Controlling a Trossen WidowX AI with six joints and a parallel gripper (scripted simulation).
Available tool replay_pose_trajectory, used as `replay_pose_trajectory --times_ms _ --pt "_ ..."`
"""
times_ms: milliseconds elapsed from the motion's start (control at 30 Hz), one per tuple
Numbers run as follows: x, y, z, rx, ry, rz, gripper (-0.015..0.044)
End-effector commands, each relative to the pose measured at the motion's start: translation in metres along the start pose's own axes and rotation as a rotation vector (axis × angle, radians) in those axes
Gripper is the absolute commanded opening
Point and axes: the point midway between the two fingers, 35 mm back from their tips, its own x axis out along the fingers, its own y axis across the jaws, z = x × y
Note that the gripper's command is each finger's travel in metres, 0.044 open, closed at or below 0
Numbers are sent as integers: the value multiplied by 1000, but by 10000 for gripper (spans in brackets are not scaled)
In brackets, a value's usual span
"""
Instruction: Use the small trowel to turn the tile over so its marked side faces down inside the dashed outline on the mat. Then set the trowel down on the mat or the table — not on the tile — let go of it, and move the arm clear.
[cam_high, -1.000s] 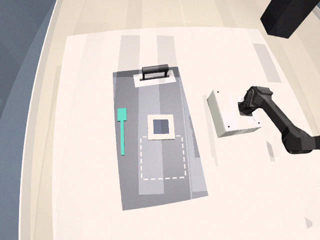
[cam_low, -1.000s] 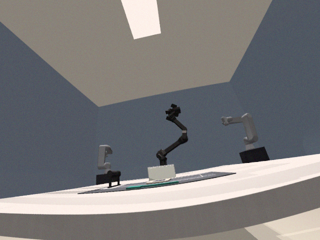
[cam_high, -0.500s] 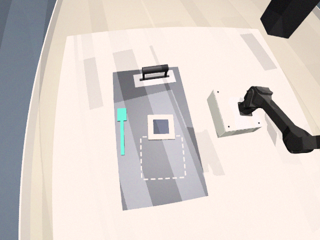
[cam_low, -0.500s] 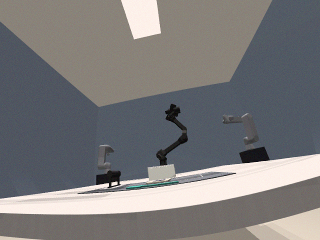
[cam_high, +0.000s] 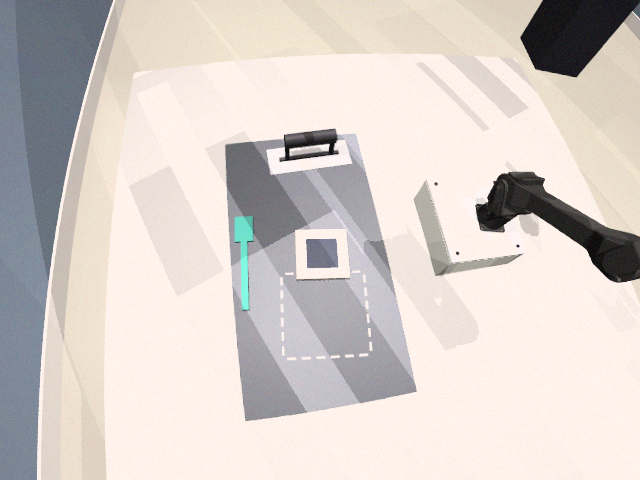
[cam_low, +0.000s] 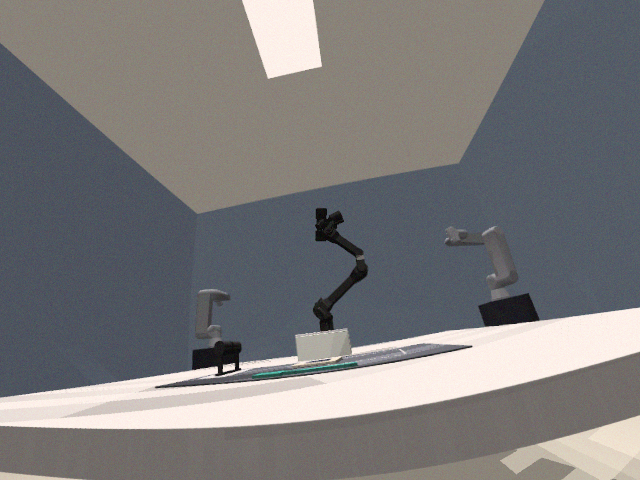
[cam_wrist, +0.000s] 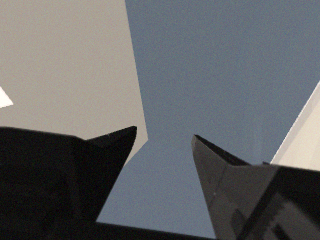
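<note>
The small teal trowel (cam_high: 244, 273) (cam_low: 310, 369) lies flat along the left side of the grey mat (cam_high: 330, 384) (cam_low: 429, 349) in the top view, its blade toward the back. The cream tile (cam_high: 301, 254) lies flat right of it, dark square facing up. The tile's near edge overlaps the far line of the dashed outline (cam_high: 320, 357); most of the tile is outside it. My gripper (cam_low: 319, 224) (cam_wrist: 164, 134) is open and empty, raised high above the table and away from trowel and tile. Its fingertips are out of view in the top view.
A float with a black handle (cam_high: 310, 137) (cam_low: 227, 347) stands at the mat's far end. My arm rises from a pale box (cam_high: 448, 222) (cam_low: 323, 345) right of the mat. Two grey arms (cam_low: 501, 255) (cam_low: 204, 315) stand farther back. A black block (cam_high: 573, 41) shows at top right.
</note>
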Motion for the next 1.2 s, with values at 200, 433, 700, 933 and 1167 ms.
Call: replay_pose_trajectory --times_ms 200,433,700,933,1167 --pt "8 -5 -89 -159 213 28 270" --pt "0 -8 -143 -298 360 77 270" --pt "-16 -16 -211 -465 537 130 270" --pt "-44 -29 -274 -612 714 191 270" --pt "-68 -35 -304 -612 841 245 270"
